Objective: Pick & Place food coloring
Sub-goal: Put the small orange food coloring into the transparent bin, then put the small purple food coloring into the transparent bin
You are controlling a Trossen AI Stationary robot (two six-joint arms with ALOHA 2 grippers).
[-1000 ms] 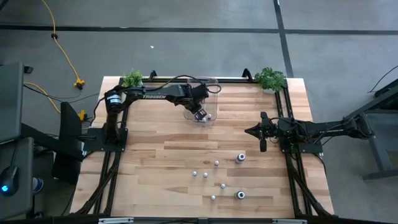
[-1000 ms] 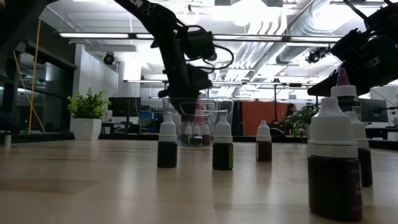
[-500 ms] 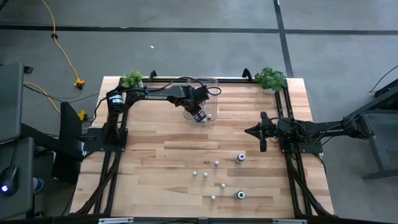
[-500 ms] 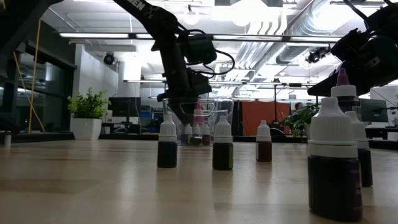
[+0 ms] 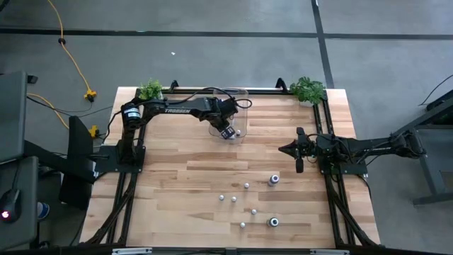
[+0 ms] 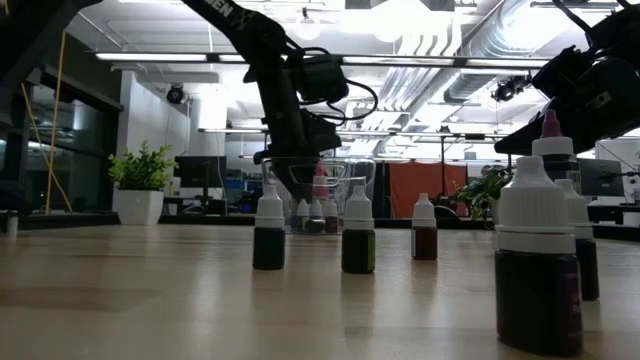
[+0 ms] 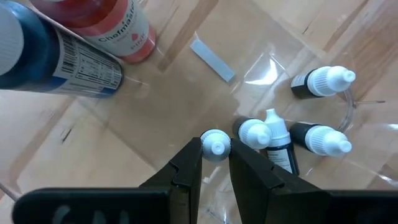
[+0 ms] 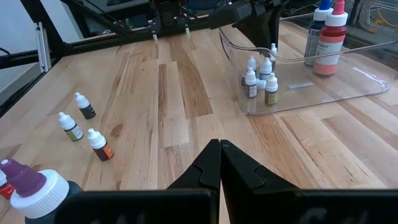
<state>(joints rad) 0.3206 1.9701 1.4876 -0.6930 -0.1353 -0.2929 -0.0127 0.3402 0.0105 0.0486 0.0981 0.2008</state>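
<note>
The left gripper (image 5: 226, 132) has edged slightly farther over the clear bin (image 5: 244, 92).
</note>
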